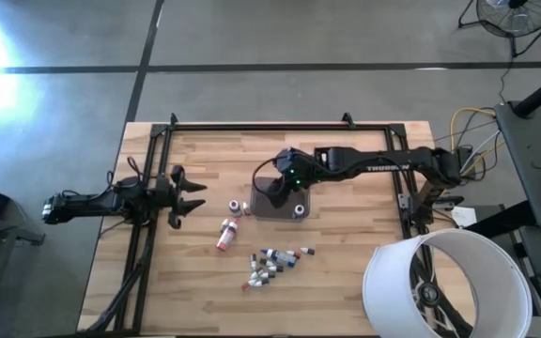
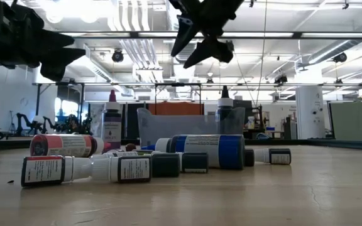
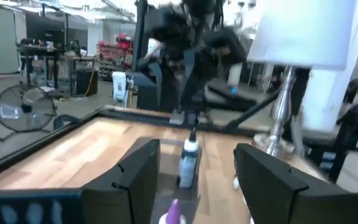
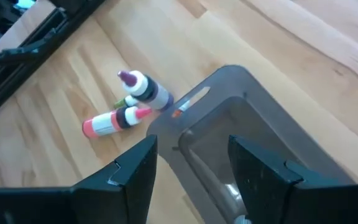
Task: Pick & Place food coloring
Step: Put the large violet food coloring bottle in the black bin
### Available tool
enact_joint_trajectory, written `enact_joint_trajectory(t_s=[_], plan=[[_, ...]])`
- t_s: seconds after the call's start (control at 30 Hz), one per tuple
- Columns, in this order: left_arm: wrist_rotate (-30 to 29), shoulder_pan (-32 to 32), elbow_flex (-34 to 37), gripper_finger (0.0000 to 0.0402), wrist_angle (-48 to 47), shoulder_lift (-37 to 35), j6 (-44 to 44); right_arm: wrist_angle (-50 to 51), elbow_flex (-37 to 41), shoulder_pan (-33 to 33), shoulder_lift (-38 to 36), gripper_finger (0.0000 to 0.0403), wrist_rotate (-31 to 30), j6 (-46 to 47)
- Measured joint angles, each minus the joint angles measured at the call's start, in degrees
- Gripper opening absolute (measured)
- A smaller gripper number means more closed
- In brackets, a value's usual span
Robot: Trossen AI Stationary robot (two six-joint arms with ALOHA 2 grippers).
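Observation:
Several food coloring bottles lie in a loose cluster on the wooden table near its front edge. A red-labelled one lies to the cluster's left. Behind it a purple-tipped one stands upright beside the grey tray. One dark-capped bottle stands upright in the tray. My right gripper hangs open above the tray, slanting down, with nothing between its fingers. My left gripper waits open at the table's left side, pointing level toward the tray.
A black metal frame runs along the table's far edge and down both sides. A white lampshade stands at the near right corner. Bare wood lies between the tray and the far rail.

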State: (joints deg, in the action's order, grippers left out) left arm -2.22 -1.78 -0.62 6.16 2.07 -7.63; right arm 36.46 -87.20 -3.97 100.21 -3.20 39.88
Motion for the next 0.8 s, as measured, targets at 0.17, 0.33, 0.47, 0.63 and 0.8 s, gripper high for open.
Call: enact_joint_trajectory(t_s=[0.17,0.33,0.47,0.63,0.8], plan=[[0.0,0.0,0.0,0.0184,3.8,0.0,-21.5,1.1,0.0,0.0,-0.4,0.0192,0.1,0.0],[-5.1,0.1,0.0,0.0183,6.5,0.0,-43.0,1.1,-0.4,0.0,-1.2,0.0192,-0.1,-1.9],[-15.7,0.0,0.0,0.0184,7.5,0.0,-47.7,1.1,-2.0,0.6,-1.9,0.0192,-6.4,-6.8],[-21.4,0.0,0.0,0.0183,9.7,0.1,-48.4,1.8,-3.9,0.7,-2.8,0.0192,-11.1,-9.9],[-10.6,0.0,-3.0,0.0176,6.2,3.9,-45.1,5.6,-4.0,0.7,-2.9,0.0192,-11.0,-10.8]])
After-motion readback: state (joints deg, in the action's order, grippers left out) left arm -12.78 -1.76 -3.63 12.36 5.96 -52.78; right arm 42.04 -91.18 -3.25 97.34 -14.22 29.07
